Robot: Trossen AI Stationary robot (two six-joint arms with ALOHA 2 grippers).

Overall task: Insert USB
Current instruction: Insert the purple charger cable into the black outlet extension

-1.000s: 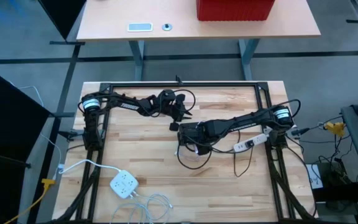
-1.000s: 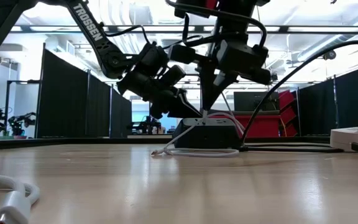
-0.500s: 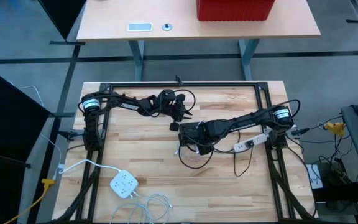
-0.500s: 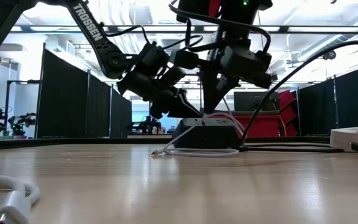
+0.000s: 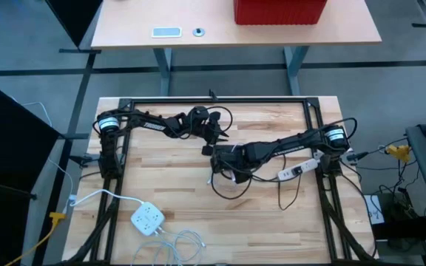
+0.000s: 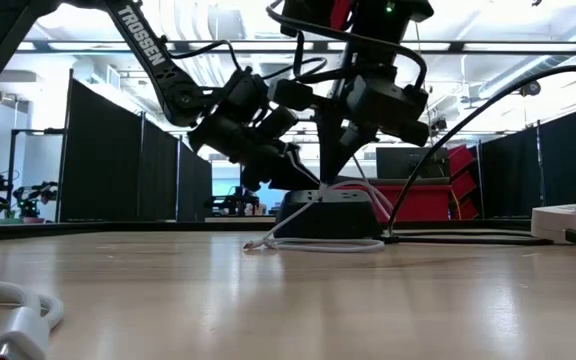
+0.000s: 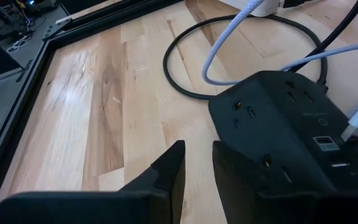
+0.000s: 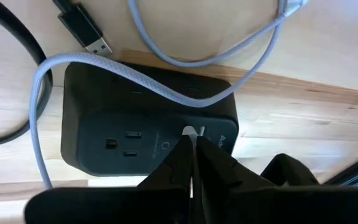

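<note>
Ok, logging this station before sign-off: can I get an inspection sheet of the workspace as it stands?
Surface: wooden table, black-framed.
Job's things: black power strip mid-table; white USB plug at its face.
Clutter: white power cube, white strip, loose black USB plug.
Grippers: right gripper shut on the white plug above the strip; left gripper beside the strip's edge, fingers slightly apart.
Cables: grey braided cable across the strip; black cord looped.
Surroundings: desk with red bin.

A robotics lab. Black partition screens [image 6: 118, 160] stand under exposed ceiling pipes [image 6: 218, 25]. The wooden workbench [image 5: 176, 185] sits on grey floor.
</note>
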